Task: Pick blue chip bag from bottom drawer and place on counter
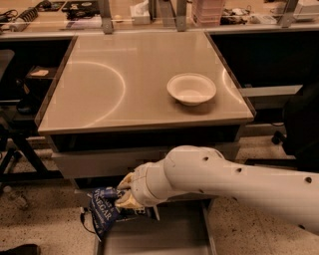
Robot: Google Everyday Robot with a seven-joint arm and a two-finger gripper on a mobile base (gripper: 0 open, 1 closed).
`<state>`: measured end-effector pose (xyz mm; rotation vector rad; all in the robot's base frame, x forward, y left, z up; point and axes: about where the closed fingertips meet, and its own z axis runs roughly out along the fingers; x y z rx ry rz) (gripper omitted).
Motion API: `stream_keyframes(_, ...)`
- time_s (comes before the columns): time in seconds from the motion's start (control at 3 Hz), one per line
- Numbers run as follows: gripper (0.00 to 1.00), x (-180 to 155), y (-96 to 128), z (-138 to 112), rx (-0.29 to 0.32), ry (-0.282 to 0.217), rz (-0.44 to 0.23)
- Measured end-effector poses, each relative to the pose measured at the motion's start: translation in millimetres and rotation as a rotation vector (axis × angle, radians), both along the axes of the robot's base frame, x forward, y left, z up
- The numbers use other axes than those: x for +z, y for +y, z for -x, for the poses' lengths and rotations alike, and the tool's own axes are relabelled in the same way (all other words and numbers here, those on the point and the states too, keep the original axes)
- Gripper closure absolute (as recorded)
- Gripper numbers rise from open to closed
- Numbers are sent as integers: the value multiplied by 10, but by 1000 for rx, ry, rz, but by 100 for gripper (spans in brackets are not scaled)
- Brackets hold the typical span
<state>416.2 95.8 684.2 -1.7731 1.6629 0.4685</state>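
Observation:
The blue chip bag [102,210] is dark navy with white lettering and hangs tilted in front of the cabinet, over the left end of the bottom drawer [169,235]. My gripper [122,195] is shut on the bag's upper right edge and holds it above the drawer's grey floor, below the counter's front edge. The white arm reaches in from the lower right. The counter [129,79] is a glossy beige top with arc marks, well above the bag.
A white bowl [191,88] sits on the right part of the counter. A cluttered bench with metal posts [104,15] runs behind it. A dark chair [301,124] stands at the right. Grey drawer fronts [89,162] sit under the counter.

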Motion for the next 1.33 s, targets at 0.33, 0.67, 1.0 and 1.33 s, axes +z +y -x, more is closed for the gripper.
stream_keyframes(0.33,100,360,-31,-131,-25,-52,-13)
stream_keyframes(0.67,100,786,-62,-338,-27,-113,-22)
stream_keyframes(1.0,100,1237,-76,-532,-16,-170,-3)
stream_keyframes(1.33,100,1309,-61,-550,-13,-179,-5)
